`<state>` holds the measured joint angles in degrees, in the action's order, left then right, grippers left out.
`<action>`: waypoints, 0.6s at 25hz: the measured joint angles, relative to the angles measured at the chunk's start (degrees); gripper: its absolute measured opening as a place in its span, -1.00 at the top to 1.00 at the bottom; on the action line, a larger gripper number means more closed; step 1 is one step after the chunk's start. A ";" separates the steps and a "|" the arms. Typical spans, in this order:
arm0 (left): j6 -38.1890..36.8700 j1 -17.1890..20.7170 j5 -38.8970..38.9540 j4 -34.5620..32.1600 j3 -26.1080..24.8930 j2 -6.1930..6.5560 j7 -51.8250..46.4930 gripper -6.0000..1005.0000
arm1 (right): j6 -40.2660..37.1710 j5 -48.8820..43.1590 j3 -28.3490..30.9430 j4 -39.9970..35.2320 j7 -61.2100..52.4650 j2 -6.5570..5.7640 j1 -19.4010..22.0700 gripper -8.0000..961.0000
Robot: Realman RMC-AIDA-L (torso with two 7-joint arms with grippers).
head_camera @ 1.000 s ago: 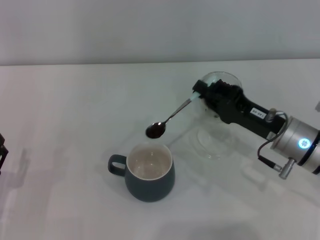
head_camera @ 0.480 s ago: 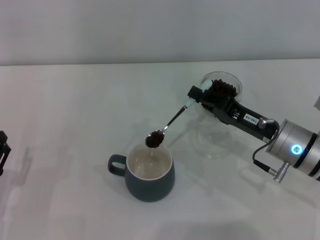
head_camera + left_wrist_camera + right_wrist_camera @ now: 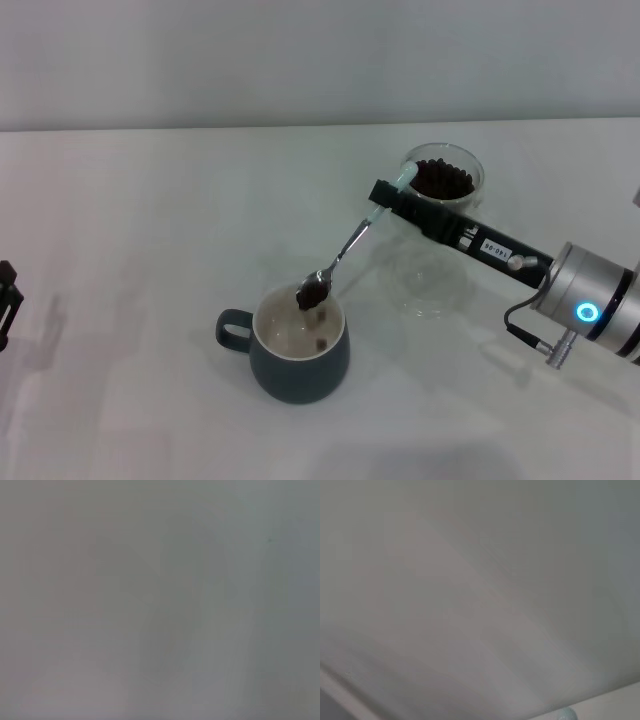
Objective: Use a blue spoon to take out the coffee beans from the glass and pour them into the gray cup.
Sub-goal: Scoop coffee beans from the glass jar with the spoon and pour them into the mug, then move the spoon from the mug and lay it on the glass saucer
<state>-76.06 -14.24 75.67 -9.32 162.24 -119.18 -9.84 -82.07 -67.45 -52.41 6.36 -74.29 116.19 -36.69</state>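
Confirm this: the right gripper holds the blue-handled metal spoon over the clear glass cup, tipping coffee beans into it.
Wrong cup. In the head view the right gripper holds the blue-handled metal spoon over the squat dark blue-gray mug, tipping dark coffee beans into it. The clear glass cup stands behind the arm.

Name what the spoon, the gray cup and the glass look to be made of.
Blue spoon: shiny metal stem, pale handle end, maybe plastic. Gray cup: likely glazed ceramic, opaque blue-gray outside, cream inside. Glass: clear glass; coffee beans show through.
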 joint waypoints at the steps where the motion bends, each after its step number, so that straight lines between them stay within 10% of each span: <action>1: 0.00 0.00 0.00 0.00 0.00 0.00 0.00 -0.51 | -0.40 -0.61 0.00 -0.11 1.59 0.00 -0.01 0.69; 15: 0.50 -0.37 0.36 0.00 0.00 0.00 0.00 -0.51 | -9.48 -1.85 1.58 -2.78 15.36 -0.05 4.11 0.69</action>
<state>-75.56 -14.61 76.03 -9.32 162.24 -119.18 -9.84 -91.55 -69.30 -50.83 3.57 -58.93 116.14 -32.58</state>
